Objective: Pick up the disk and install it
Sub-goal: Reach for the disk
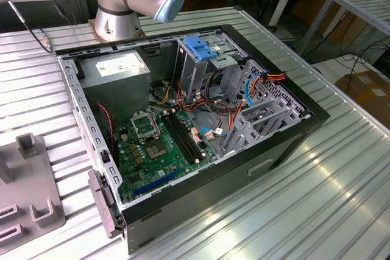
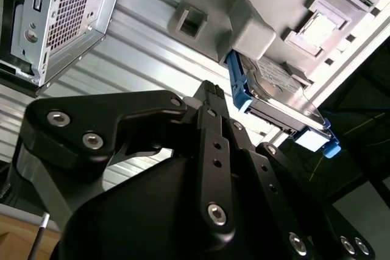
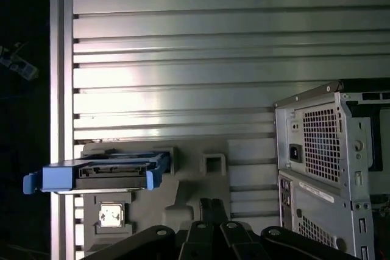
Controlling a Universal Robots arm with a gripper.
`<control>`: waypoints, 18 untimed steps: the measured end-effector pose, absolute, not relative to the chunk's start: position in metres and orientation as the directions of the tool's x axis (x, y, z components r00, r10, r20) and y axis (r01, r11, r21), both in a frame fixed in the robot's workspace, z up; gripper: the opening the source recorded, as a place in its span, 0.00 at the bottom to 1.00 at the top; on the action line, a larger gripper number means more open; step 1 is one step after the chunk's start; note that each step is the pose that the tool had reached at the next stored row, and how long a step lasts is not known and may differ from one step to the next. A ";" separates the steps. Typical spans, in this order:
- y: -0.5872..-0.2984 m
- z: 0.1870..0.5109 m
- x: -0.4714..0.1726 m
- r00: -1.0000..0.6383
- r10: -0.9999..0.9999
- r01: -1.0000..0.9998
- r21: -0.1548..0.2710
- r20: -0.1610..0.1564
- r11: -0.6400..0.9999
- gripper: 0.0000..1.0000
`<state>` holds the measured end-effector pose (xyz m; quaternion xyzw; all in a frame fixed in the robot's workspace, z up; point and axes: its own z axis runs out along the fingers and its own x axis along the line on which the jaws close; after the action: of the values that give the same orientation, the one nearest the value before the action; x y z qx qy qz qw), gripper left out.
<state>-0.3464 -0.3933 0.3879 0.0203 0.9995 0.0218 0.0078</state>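
Observation:
The disk (image 3: 100, 175) is a flat grey drive in bright blue rails. It lies on a grey moulded fixture (image 3: 195, 187) near the table's edge. In the second wrist view the disk (image 2: 277, 98) shows its pale label, with one blue rail end sticking out past the fixture (image 2: 256, 4). My gripper (image 3: 213, 206) hangs above the fixture, a short way from the disk, shut and holding nothing. Its black fingertips (image 2: 210, 92) stand together, apart from the disk.
The open computer case (image 1: 286, 144) sits mid-table with the motherboard (image 1: 161, 144) exposed and a grey drive cage topped by a blue bracket (image 1: 201, 47). The case's vented rear (image 3: 323, 144) is close beside my gripper. The arm's base (image 1: 119, 4) stands behind the case.

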 end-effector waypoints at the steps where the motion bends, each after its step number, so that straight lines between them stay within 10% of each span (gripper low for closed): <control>1: -0.392 0.388 -0.349 -0.999 0.041 0.040 0.044 -0.014 0.998 0.10; 18: -0.378 0.385 -0.406 -0.999 0.040 0.040 0.044 -0.009 0.998 0.10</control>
<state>-0.4060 -0.3776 0.3847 0.0199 0.9996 0.0217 0.0051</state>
